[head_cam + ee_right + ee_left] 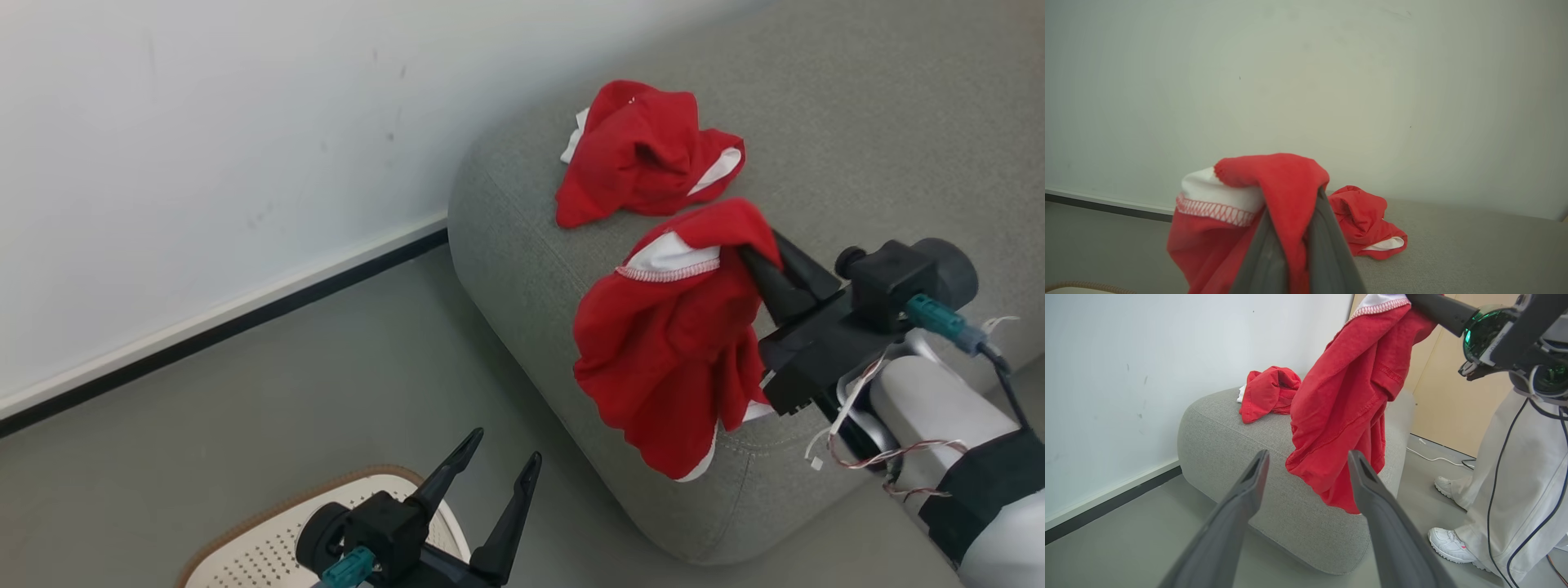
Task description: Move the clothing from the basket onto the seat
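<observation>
The basket [261, 543] sits on the floor at the lower left. The left gripper [506, 447] shows in front of it, its 2 fingers wide apart & holding nothing. The bit of basket that shows is cream-white plastic full of small round holes, w/ a brown woven-look rim. Can't tell what is in the rest of it.

The seat [522, 245] is big, grey & soft-looking, w/ rough woven cloth & round corners. One red piece [645, 155] of the clothing lies bunched up on top of it, at the end near the wall, w/ white bits peeking out.

The right gripper [759, 265] is pinched tight on a second red piece [669, 351]. It hangs in floppy folds by the seat's front edge; can't tell if it touches. It has a white patch & a red-and-white stitched strip at the top.

A person [1515, 457] in white trousers & white shoes stands near the seat.
</observation>
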`<state>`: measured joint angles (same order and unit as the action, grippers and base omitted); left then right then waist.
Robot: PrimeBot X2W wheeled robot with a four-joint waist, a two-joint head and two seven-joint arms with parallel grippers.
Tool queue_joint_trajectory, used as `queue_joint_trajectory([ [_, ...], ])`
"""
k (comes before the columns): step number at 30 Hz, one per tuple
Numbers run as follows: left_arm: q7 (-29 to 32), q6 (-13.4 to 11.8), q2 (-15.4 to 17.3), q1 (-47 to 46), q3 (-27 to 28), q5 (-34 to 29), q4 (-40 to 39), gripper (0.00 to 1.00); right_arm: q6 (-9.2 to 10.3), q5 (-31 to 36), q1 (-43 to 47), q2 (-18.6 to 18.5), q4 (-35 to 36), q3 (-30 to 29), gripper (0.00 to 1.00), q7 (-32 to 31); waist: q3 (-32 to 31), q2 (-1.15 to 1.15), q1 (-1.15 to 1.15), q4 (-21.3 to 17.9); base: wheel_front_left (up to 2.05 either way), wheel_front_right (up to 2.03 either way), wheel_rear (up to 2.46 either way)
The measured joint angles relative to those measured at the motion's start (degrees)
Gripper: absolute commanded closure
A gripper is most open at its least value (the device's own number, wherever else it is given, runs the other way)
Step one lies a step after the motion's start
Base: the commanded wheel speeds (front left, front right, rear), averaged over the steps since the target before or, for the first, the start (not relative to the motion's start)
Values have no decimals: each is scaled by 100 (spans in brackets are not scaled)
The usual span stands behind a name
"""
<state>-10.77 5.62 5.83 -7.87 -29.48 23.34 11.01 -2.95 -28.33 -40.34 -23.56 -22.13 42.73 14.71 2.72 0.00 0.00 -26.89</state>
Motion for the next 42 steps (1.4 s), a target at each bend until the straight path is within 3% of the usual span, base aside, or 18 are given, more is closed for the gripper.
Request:
queue_joint_trajectory([
  [6,11,13,35,-193,-67,-176,-104,0,25,-108,-158,-180,-89,-307,100,-1,288,0,0,-79,0,0,0],
  [14,163,44,149,-635,-42,-294,-352,0,9,-259,-1182,-426,-439,-879,100,0,816,0,0,-28,0,0,0],
  [23,382,44,345,-1118,29,-546,-856,0,1,-375,-2941,-996,-1635,-1626,100,-54,1597,0,1,187,0,0,0],
  [30,638,45,350,-1529,-154,-743,-1291,0,107,-366,-3301,-1374,-2432,-1796,100,-147,2148,1,1,464,0,0,0],
  [38,876,51,346,-2007,-299,-1002,-1683,0,356,-393,-3593,-1363,-2750,-1964,100,-151,2784,1,1,878,0,0,0],
  [42,980,53,344,-2235,-328,-1082,-1762,0,430,-393,-3846,-1178,-2861,-1973,100,-131,3124,1,1,1054,0,0,0],
])
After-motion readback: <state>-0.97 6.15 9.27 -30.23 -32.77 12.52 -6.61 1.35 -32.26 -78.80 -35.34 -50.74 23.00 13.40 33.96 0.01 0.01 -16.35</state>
